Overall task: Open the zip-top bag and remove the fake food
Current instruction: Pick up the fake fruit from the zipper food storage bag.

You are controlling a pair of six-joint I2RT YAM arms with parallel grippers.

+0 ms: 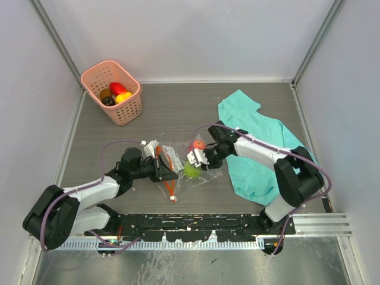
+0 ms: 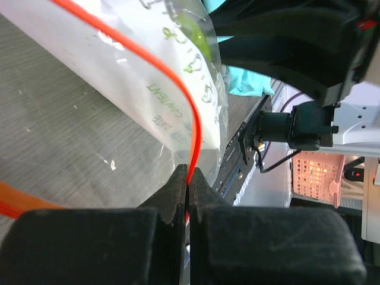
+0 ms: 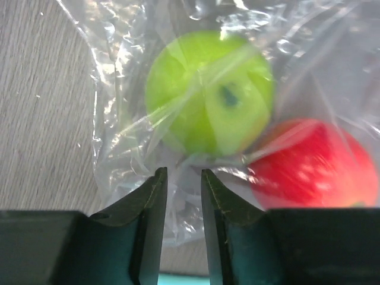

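Observation:
The clear zip-top bag lies crumpled at mid-table between both arms. My left gripper is shut on its red-orange zip strip, which runs straight into the closed jaws. My right gripper reaches the bag from the other side. Its jaws stand a narrow gap apart, with loose bag plastic lying between them, not pinched. Fake food sits inside the bag: a green fruit just ahead of the right fingertips and a red one beside it. From above, both the green fruit and the red one show.
A pink basket at the back left holds several plastic fruits. A teal cloth is spread under and beyond the right arm. Grey walls close in the table on three sides.

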